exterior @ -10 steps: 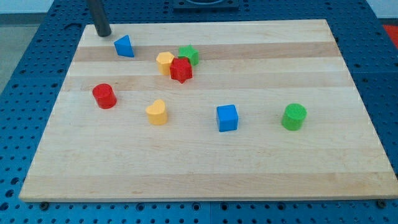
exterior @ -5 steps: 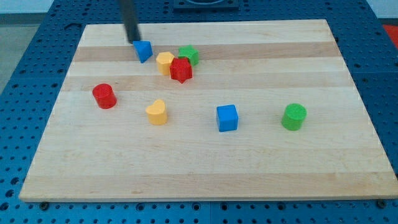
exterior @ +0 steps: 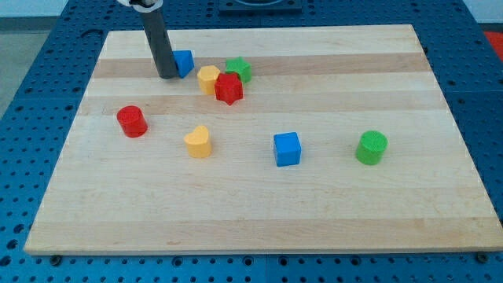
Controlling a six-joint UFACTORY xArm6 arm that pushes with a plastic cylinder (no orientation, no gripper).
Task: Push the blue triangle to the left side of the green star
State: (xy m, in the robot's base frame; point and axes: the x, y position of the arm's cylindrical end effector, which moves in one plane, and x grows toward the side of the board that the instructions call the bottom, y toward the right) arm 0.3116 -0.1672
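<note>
One blue triangle (exterior: 184, 63) touches my tip (exterior: 167, 76), on its right.

A straight, dark grey cylindrical rod with a blunt tip (exterior: 167, 76); white fitting on top

A rectangular pale wooden board (exterior: 259, 212), built from glued lengthwise strips of light and slightly darker grain, is lying flat and filling most of the camera view. It is resting on a blue perforated metal bench surface (exterior: 31, 102) with a regular grid of small round holes, which is showing along the view's left, right and bottom edges, while a strip of light grey surface (exterior: 31, 9) is showing at the view's top left corner. Even, diffuse light is falling across the scene, casting only soft, short shadows on the wood.
</note>
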